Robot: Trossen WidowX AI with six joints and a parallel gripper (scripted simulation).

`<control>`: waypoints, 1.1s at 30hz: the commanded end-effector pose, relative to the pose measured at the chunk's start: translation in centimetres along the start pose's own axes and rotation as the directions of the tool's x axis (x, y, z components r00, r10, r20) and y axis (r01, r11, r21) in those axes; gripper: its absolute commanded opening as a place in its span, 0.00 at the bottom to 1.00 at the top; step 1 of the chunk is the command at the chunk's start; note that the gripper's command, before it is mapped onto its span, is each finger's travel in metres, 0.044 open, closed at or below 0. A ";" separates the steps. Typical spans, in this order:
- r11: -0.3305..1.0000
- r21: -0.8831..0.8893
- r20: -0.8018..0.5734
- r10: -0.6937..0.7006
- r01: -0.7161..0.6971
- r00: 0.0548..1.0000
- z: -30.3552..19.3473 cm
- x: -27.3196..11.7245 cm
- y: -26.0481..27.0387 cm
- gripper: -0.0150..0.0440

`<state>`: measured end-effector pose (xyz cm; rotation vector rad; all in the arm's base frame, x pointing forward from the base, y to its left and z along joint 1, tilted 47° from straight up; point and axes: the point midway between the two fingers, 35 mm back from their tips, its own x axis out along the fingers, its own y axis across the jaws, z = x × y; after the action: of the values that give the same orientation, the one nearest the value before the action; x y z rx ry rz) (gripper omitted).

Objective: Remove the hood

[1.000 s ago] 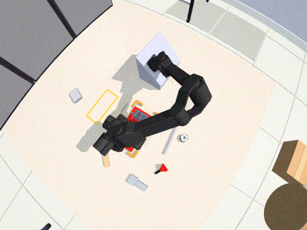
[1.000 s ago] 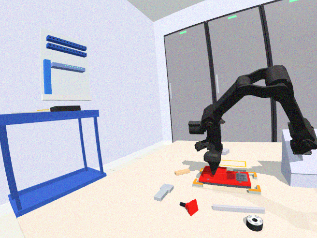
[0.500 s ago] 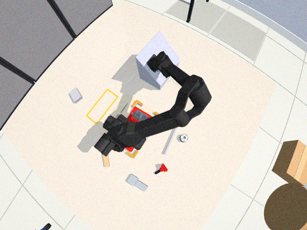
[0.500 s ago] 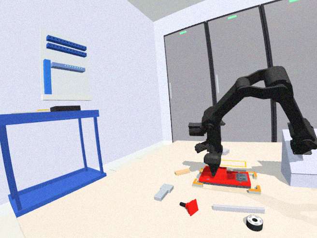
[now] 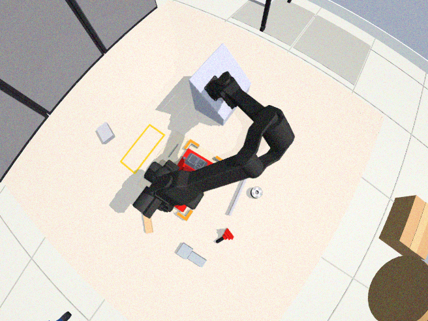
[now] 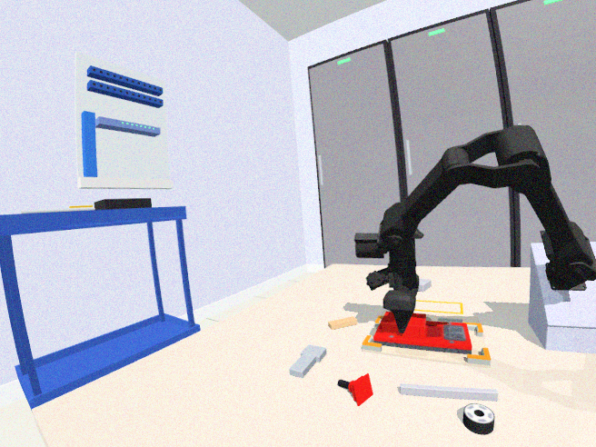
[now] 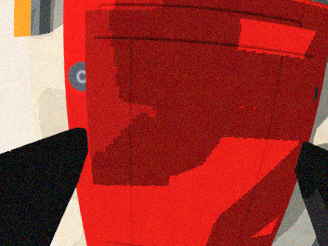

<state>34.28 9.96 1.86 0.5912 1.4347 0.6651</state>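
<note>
The red toy car (image 5: 193,161) (image 6: 432,336) lies flat in a fixture with orange corner brackets (image 5: 183,216) (image 6: 483,355). Its hood (image 7: 190,125) (image 6: 417,332) fills the wrist view and sits on the car. My gripper (image 6: 402,328) (image 7: 195,147) is open and low over the hood, one black finger on each side of it, close to its edges. In the top view the arm hides the fingers and most of the hood. The marked area is a yellow rectangle (image 5: 134,143) (image 6: 440,302) on the table just beyond the car.
Loose parts lie around the fixture: a wooden piece (image 5: 147,226) (image 6: 342,322), a grey stepped block (image 5: 190,254) (image 6: 307,360), a red part with a black knob (image 5: 226,235) (image 6: 360,388), a grey bar (image 5: 235,198) (image 6: 447,392), a wheel (image 5: 254,190) (image 6: 476,417). The arm's white base block (image 5: 221,86) stands behind.
</note>
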 end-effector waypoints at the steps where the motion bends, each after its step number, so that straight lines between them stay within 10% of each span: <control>1: 1.000 -0.001 0.000 0.000 0.000 1.000 0.0 0.0 0.0 0.81; 9: 1.000 -0.001 0.000 0.000 0.000 1.000 0.0 0.0 0.0 0.72; 20: 1.000 -0.001 0.000 0.000 0.000 1.000 0.0 -0.6 0.0 0.25; 33: 1.000 0.000 0.000 -0.001 0.001 1.000 0.0 -1.4 0.0 0.25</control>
<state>34.18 9.20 2.61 0.5935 1.4393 0.6668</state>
